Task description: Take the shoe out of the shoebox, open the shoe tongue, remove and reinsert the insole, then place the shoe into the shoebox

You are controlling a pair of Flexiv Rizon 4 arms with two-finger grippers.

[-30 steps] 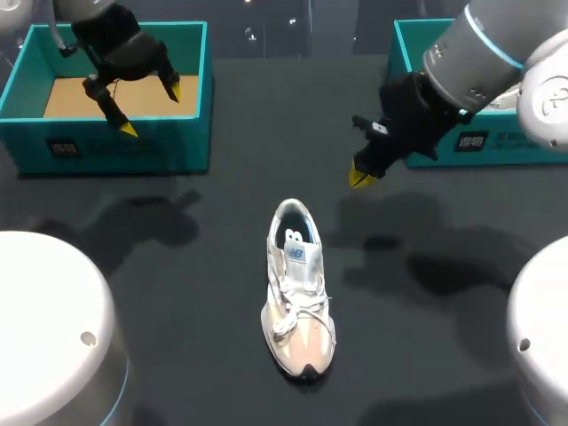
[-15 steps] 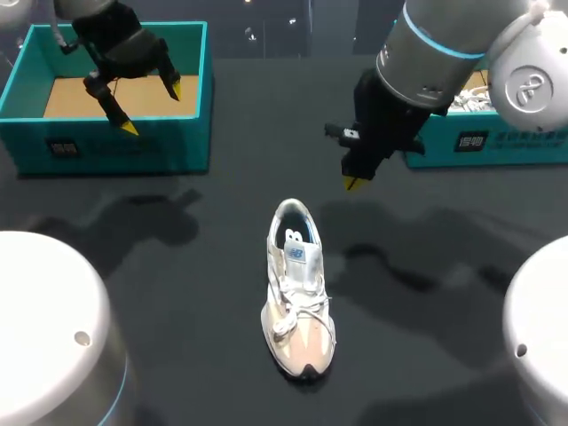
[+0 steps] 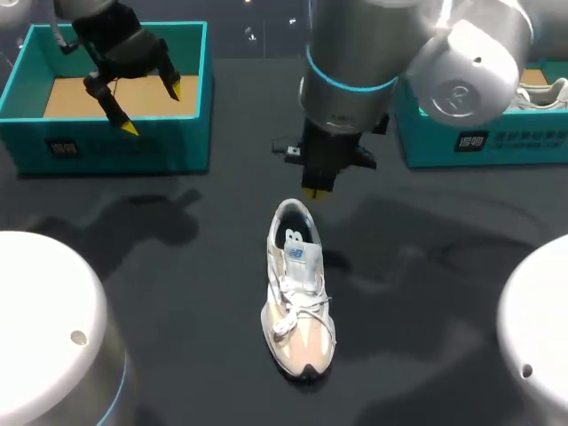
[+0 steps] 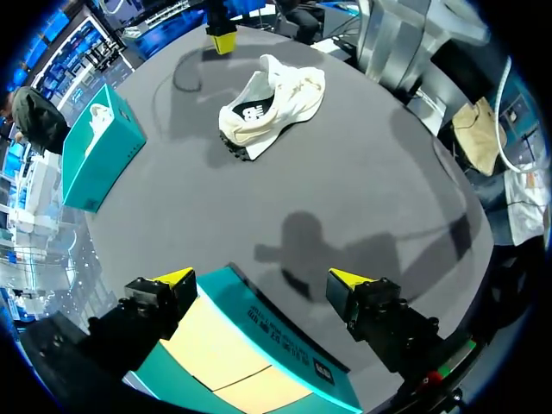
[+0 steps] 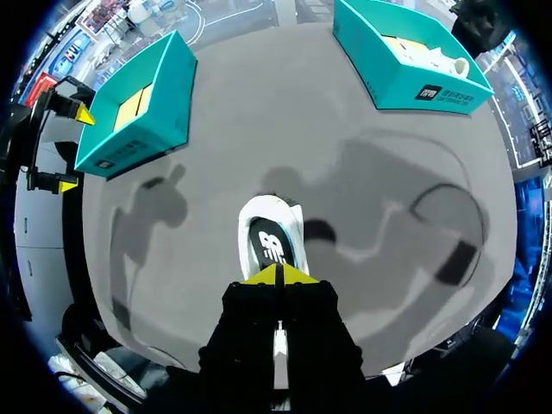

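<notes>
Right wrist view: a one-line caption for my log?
Shut right gripper poised above the heel of the white shoe on the dark table, two teal shoeboxes beyond.

Silver-grey right arm (image 3: 351,62) ringed by a thin blue band; white domed joint caps (image 3: 44,319) (small hole in each); black left gripper (image 4: 260,278), yellow-tipped.

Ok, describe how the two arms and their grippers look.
The right arm is a thick silver-grey tube with a light blue ring at a joint and a round end cap bearing an embossed mark. The left gripper and right gripper are blocky black bodies, each with two fingers ending in bright yellow wedge tips. A thin grey cable loops beside the left one's mount.
</notes>
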